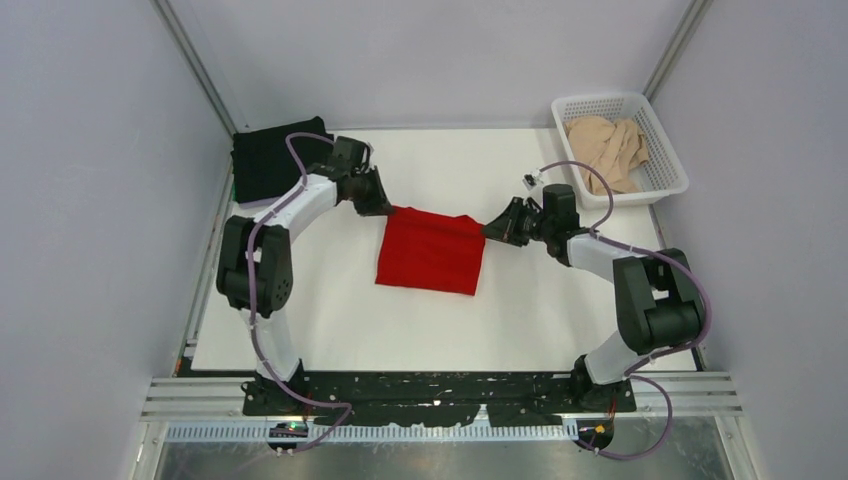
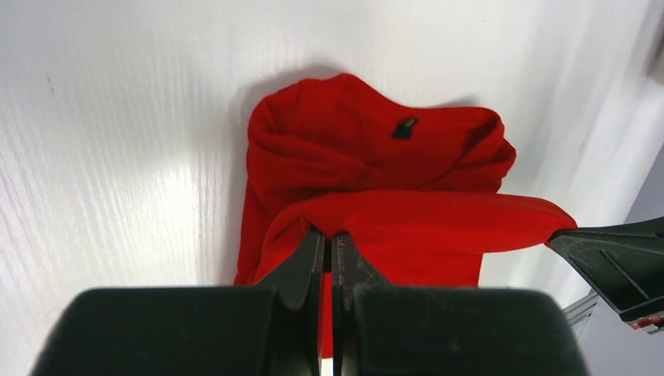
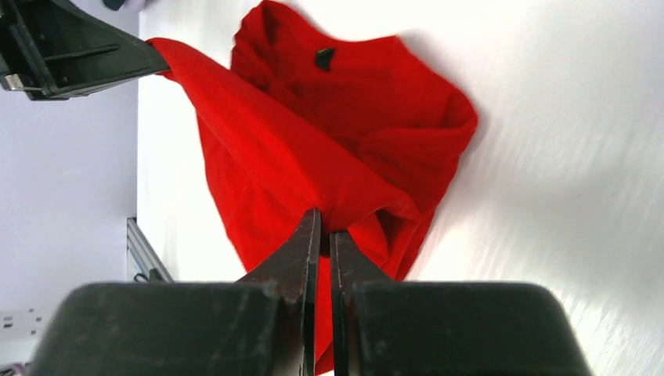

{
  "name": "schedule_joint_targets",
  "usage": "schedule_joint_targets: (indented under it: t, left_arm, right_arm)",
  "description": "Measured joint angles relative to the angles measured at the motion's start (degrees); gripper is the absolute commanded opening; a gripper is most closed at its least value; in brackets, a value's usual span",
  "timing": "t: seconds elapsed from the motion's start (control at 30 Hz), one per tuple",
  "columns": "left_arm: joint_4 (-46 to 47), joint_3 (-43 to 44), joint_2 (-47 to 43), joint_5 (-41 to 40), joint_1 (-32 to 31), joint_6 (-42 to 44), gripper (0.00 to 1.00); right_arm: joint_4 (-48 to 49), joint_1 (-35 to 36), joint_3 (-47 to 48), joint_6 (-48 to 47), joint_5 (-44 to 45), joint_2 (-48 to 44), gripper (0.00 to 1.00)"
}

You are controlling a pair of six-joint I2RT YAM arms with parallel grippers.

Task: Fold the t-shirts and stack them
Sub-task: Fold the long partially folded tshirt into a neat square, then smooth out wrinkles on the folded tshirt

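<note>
Between pale walls [image 1: 100,150], the left gripper [image 1: 383,208] and right gripper [image 1: 492,228] each pinched the red t-shirt [image 1: 430,255] mid white tabletop [image 1: 440,160].

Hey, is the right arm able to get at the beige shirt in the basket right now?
Probably not yet: the right tool is shut on the red shirt. The beige shirt lies uncovered in the open basket nearby, so after letting go the way looks free.
</note>
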Motion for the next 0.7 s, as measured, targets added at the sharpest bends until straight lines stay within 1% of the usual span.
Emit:
schedule_joint_targets:
  t: [0.03,0.07,0.1,0.13,0.17,0.2,0.23,0.27,0.3,0.37,0.43,0.53,0.63,0.7]
  left_arm:
    - [-0.3,1.3,1.4,0.0,0.0,0.2,0.21]
    - [-0.9,2.7,2.9,0.0,0.1,0.3,0.38]
    - [-1.4,4.0,4.2,0.1,0.1,0.7,0.52]
    - [-2.2,5.4,5.5,-0.1,0.1,1.0,0.68]
    - [-2.7,6.4,6.5,-0.2,0.2,1.3,0.93]
    - [-3.3,7.6,7.4,-0.4,0.4,1.4,0.99]
    - [-3.8,8.3,7.9,-0.5,0.5,1.4,0.99]
    - [-4.3,8.9,8.1,-0.5,0.7,1.0,0.99]
    - [-4.9,9.1,8.1,-0.5,0.9,0.8,1.00]
    - [-5.2,9.2,7.6,-0.3,1.0,0.7,1.00]
    - [-4.8,8.2,6.4,0.2,1.0,0.7,0.99]
    - [-3.7,3.0,1.4,1.7,0.7,0.7,1.00]
    - [-2.1,-1.9,-3.7,4.0,-0.4,0.5,1.00]
    - [-0.4,-4.1,-5.5,6.6,-1.3,-0.1,0.99]
  right_arm:
    - [0.5,0.0,0.4,0.1,0.4,1.3,0.25]
    - [0.9,-0.1,0.9,0.1,0.9,2.6,0.37]
    - [1.0,-0.2,1.4,0.3,1.5,3.7,0.57]
    - [1.1,-0.2,2.2,0.3,2.3,4.8,0.64]
    - [1.1,-0.3,3.3,0.3,3.1,6.1,0.79]
    - [1.1,-0.5,4.4,0.1,4.1,7.3,0.83]
    - [1.1,-0.6,5.3,0.4,5.0,8.0,0.89]
    - [1.1,-0.6,6.2,0.2,6.0,8.7,0.91]
    - [1.0,-0.6,6.8,0.1,7.0,8.8,0.95]
    - [1.0,-0.6,7.1,0.0,8.4,8.4,0.98]
    - [0.3,-0.6,6.7,-0.2,9.4,6.9,0.96]
    - [-1.0,0.5,4.1,-0.4,9.7,1.7,0.95]
    - [-1.0,4.2,1.0,-0.2,8.3,-4.8,0.96]
    - [0.5,8.0,-1.3,1.2,6.1,-8.5,0.96]
